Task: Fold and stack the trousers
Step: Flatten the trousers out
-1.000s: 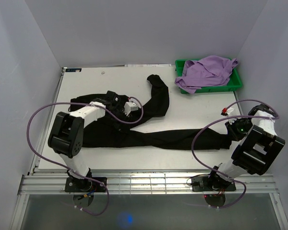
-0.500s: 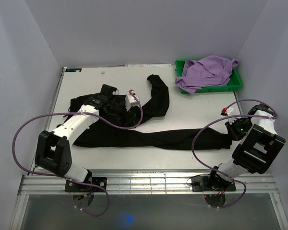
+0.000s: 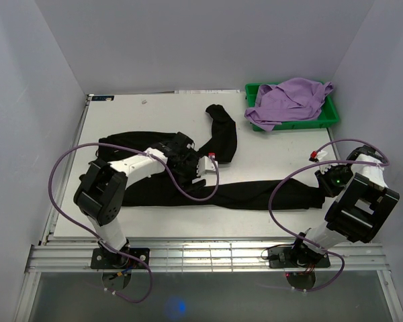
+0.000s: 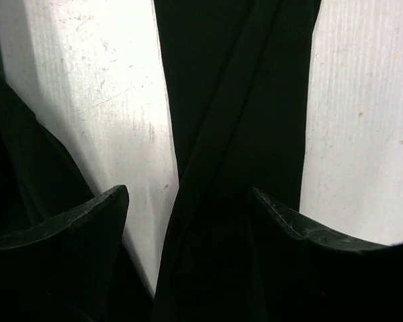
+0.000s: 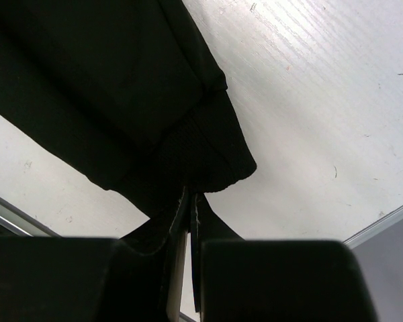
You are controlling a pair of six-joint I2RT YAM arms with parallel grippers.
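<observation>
Trousers [image 3: 255, 194] lie on the table [image 3: 121, 111], black, spanning most of its width. Waist end is bunched left of centre. One leg runs along the near side out to the right. The other curls up toward the far edge and ends short of the green bin [image 3: 330, 119]. Lilac garment [image 3: 285, 100] is heaped in that bin, spilling over its left rim, apart from the trousers.

Left gripper [image 4: 188, 201]: jaws spread wide, nothing clamped. Left wrist view looks straight down on a band of black fabric running between the two fingers, bare table either side of it. Top view puts the gripper over the middle of the trousers, roughly where the two legs part. Can't tell whether the tips touch the cloth.

Right gripper [image 5: 188, 201]: jaws pinched almost together on the hem end of the near leg. The coarser-textured hem edge goes right into the pinch, and the fabric fans out from there across the table. In the top view this is the right end of the long leg, close to the table's right edge, with the right arm folded back tight over its base.
</observation>
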